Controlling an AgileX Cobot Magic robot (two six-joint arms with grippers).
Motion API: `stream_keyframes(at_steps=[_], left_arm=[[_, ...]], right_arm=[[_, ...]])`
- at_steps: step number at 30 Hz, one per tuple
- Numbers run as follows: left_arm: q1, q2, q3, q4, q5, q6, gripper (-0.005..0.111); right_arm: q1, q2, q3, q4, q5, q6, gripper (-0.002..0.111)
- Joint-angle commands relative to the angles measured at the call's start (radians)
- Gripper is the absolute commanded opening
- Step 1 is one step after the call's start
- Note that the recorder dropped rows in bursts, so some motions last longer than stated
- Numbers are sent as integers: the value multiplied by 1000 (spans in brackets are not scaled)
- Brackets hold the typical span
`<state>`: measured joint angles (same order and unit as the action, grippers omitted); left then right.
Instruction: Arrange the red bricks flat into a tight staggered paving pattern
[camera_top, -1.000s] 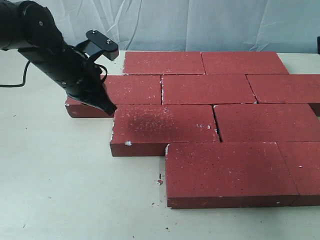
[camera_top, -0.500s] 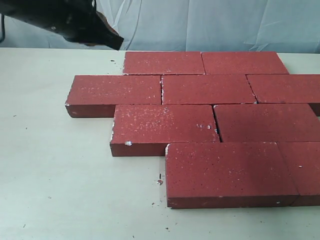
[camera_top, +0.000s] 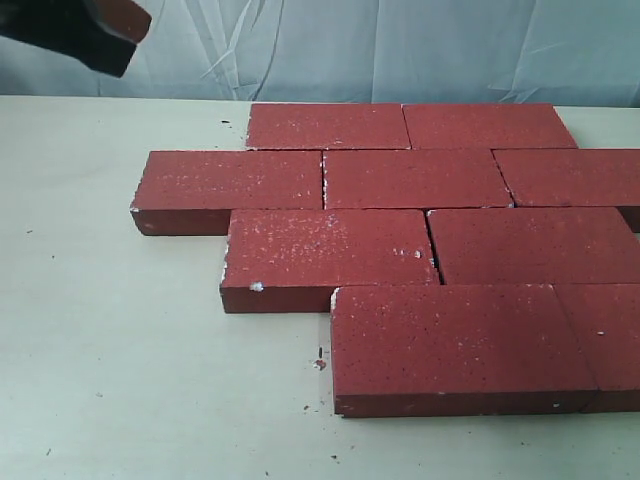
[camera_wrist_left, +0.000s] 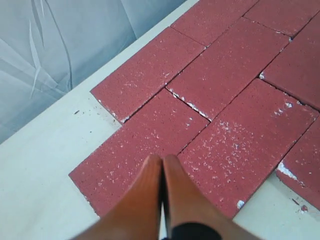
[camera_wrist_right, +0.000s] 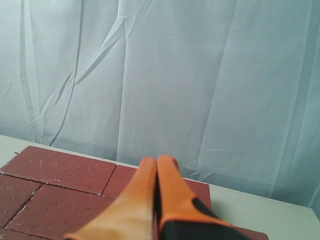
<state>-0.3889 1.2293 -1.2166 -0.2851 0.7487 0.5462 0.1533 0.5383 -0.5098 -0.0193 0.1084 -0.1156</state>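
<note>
I count nine red bricks (camera_top: 455, 345) lying flat on the pale table (camera_top: 120, 350), in four staggered rows. Two are nearest the camera, the right one cut off by the frame edge, then two, then three, then two at the back by the cloth. They sit edge to edge, with thin dark gaps at a few joints.

My left gripper (camera_wrist_left: 161, 160) hangs above the left end of the paving. Its two orange fingers are pressed together, holding nothing and touching no brick. My right gripper (camera_wrist_right: 156, 161) is likewise closed and empty, raised over what seems to be the far row.

The bricks are thick rectangular slabs, rough, flecked white and chipped pale at some corners. Small crumbs (camera_top: 320, 364) dot the smooth table. Behind hangs a creased, pale blue-grey cloth (camera_top: 400, 50).
</note>
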Motion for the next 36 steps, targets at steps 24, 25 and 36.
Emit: stream_keyframes(at_steps=[24,25,36], left_arm=[[1,-216,233,-49,28,-12,0],[1,-216,233,-49,26,-12,0],[-1,-270,285,298,-289,-341,0]], right_arm=[[-2,-4,4,3,-7,1,-1],[-2,-4,4,3,-7,1,-1],[-2,-4,4,3,-9,1,-1]])
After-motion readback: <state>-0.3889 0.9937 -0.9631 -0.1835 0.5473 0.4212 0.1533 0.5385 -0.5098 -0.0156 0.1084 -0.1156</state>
